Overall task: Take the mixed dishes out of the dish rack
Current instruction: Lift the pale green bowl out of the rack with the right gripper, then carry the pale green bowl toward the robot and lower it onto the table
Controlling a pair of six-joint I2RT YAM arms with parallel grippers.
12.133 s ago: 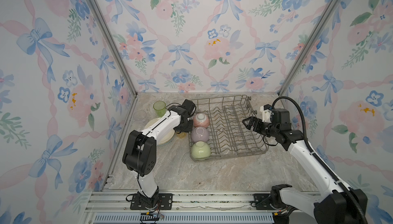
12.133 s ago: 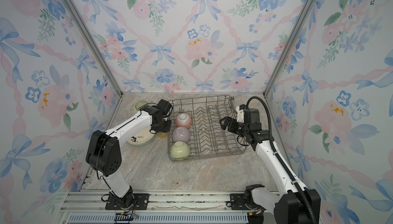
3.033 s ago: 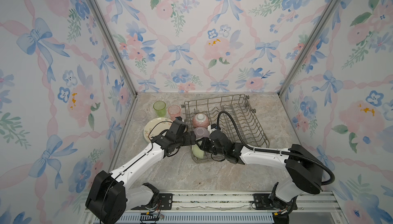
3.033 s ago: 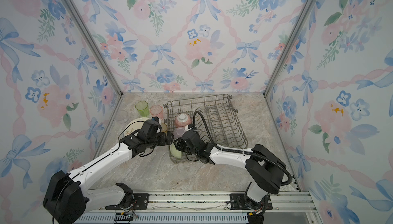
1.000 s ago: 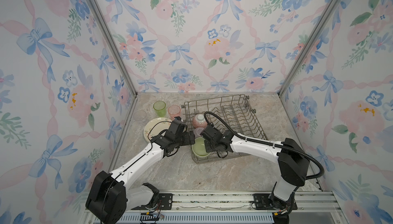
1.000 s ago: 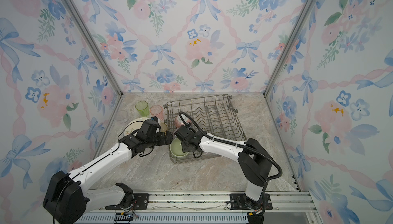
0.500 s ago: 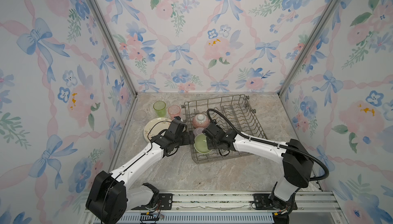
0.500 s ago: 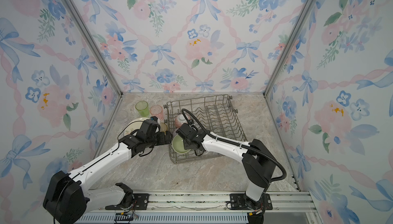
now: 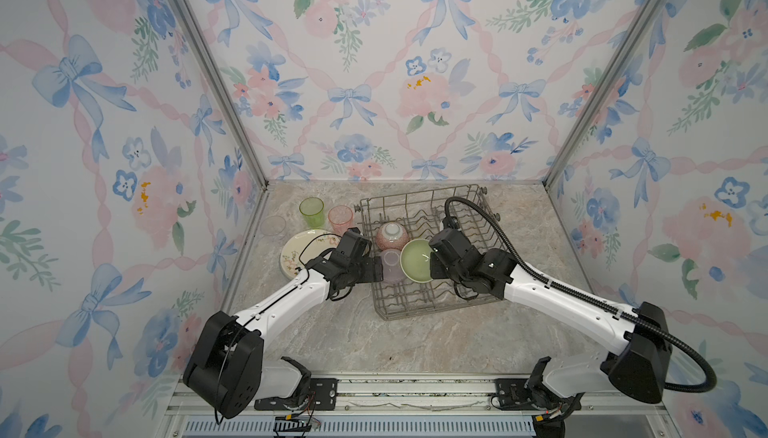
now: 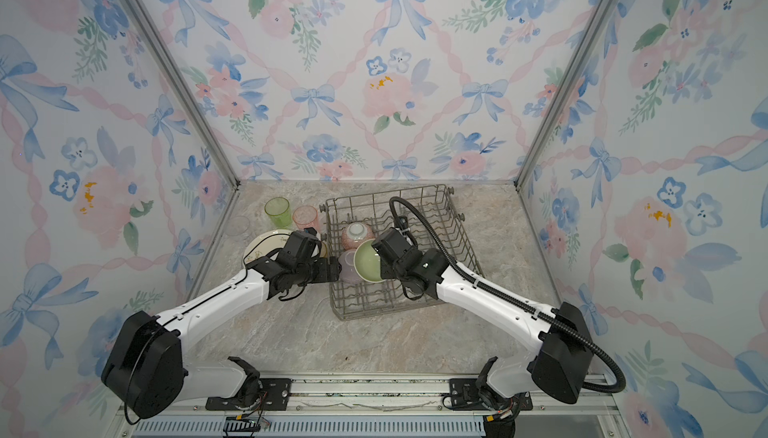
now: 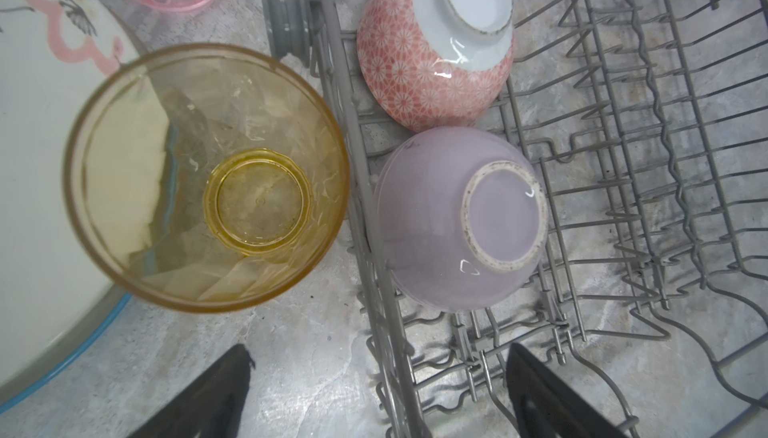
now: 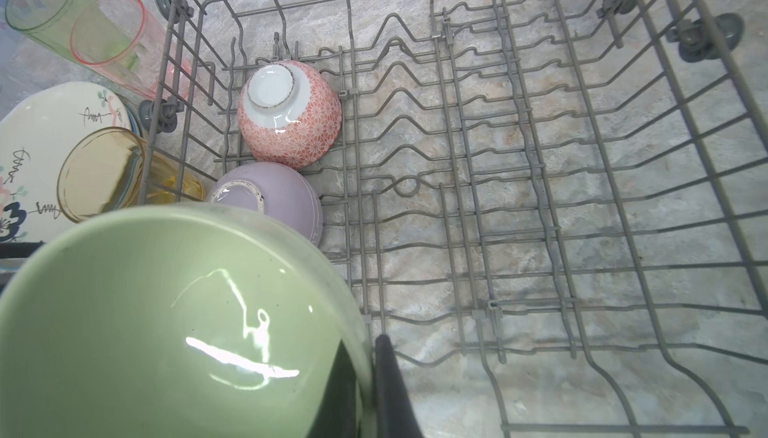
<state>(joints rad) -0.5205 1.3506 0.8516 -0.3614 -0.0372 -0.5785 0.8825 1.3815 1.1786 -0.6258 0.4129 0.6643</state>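
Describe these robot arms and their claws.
The left arm and right arm have smooth white tubes and bulky black joints. The left claw and right claw are black. A ribbed black hose loops over the right arm; a thin black wire over the left.

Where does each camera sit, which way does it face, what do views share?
Top views: high in front, looking down on dish rack; left arm, right arm.
Left wrist: above rack's edge, facing down on yellow tumbler, lilac bowl; open left gripper.
Right wrist: over rack, facing down; right gripper pinches green bowl.
Shared: both wrist views show pink bowl.
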